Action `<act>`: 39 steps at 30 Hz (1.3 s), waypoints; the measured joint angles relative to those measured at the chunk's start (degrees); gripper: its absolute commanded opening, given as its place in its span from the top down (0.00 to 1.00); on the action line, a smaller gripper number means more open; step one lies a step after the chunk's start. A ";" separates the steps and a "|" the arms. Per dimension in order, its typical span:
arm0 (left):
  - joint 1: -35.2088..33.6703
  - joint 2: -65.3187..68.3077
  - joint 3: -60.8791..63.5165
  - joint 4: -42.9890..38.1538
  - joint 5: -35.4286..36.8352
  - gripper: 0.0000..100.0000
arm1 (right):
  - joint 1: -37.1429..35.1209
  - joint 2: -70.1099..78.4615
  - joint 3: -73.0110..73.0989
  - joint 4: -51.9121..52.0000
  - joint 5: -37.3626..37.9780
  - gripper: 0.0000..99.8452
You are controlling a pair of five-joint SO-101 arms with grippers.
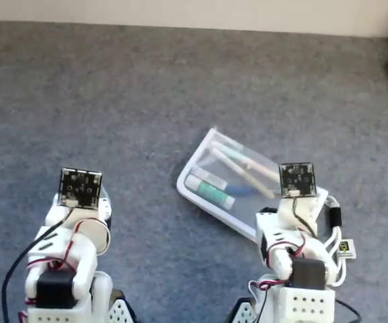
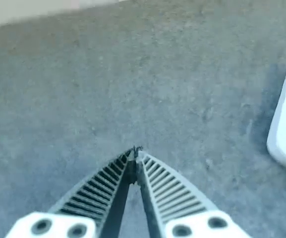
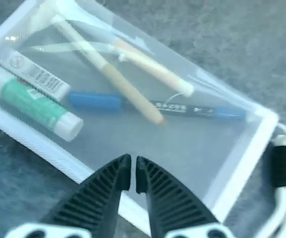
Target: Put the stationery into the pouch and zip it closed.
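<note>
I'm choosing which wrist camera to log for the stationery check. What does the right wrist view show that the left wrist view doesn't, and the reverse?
Right wrist view adds: the right gripper, fingers shut, above the stationery inside the pouch: a green glue stick, a blue pen and two cream pens. Left wrist view adds: the left gripper, fingers shut, over bare carpet, and a pale strip at the carpet's far edge. Both share the pouch and the grey carpet.
</note>
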 measured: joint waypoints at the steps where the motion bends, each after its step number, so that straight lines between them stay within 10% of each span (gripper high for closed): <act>1: 0.00 0.26 1.49 -0.09 0.00 0.99 | -0.79 0.18 1.23 -0.88 -1.58 0.99; 39: -3.08 0.35 16.26 8.70 0.00 0.99 | -10.90 -0.09 15.82 -14.24 -4.92 0.99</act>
